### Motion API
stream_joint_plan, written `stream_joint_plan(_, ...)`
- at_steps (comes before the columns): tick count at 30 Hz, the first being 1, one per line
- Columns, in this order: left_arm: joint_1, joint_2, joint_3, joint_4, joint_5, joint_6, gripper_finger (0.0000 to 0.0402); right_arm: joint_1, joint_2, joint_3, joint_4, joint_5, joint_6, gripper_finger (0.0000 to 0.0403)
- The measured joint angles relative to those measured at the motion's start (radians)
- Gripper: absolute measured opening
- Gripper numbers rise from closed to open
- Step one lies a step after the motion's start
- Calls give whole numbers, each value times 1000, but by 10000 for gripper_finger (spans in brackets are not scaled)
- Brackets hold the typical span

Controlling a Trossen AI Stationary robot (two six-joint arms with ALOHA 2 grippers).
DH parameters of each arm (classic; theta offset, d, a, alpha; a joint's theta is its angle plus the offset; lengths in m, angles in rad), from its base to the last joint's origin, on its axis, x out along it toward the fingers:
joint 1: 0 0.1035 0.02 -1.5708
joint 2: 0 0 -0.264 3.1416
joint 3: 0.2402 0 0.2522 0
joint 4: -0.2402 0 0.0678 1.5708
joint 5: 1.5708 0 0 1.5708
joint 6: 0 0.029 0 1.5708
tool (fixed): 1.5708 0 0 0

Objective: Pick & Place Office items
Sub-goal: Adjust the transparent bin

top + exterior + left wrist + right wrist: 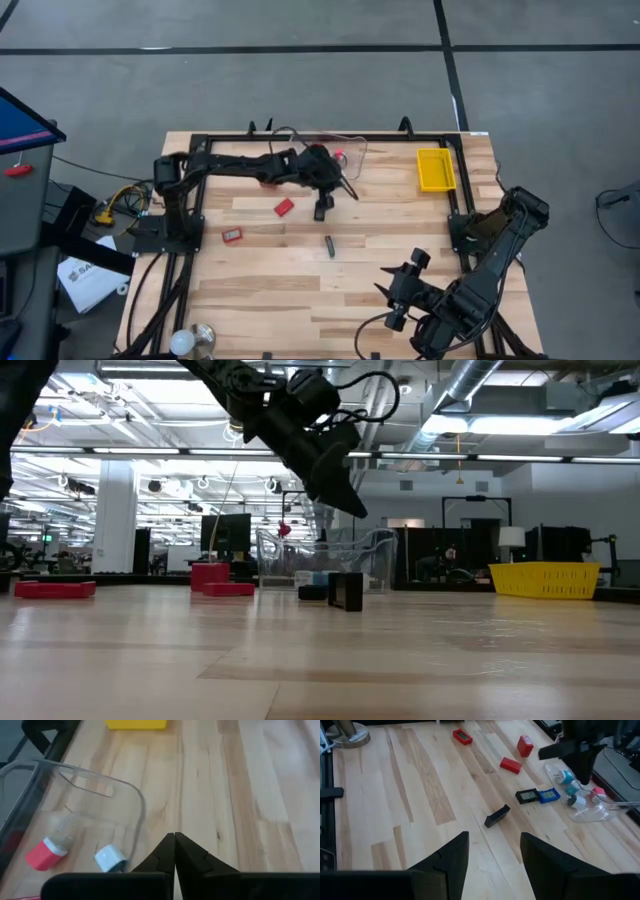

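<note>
Office items spread over the wooden bench (300, 290), mostly toward its far side. Left end effector (174, 851) raised above the bench at the near rim of the clear plastic tub (100, 785), fingers pressed together, nothing between them. Inside the tub, seen through its wall: red-and-white piece (44, 854) and blue-and-white piece (111, 858), side by side, apart from each other. More small blue and pink pieces in the tub (580, 795), too small to sort out. Just outside the tub: black rectangle (526, 795) and blue rectangle (548, 795), flat on the bench, touching or nearly so. Short dark stick (329, 246) near the bench's middle, standing on its long edge, well apart from the rest. Red block (284, 207) between the stick and the left arm's base; second red block (525, 745) close by it, standing taller. Flat red rectangle (232, 235) farther toward the left edge. Yellow tray (435, 169) at the far right of the bench, well apart from the tub. Right end effector (492, 852) parked high over the near right part of the bench, fingers standing apart, holding nothing. White bulb-like object (181, 344) at the near left corner.
</note>
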Motion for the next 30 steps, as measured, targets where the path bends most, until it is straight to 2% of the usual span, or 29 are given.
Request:
stream_joint_plan(8,35,78,8,52,80,-46,0,1,0,0,-74,0,57,171)
stream_joint_plan(19,22,238,218,33,80,-56,0,37,0,0,-89,0,92,171)
stream_joint_plan(30,86,257,236,24,63,-72,0,93,0,0,-111,28,172,171)
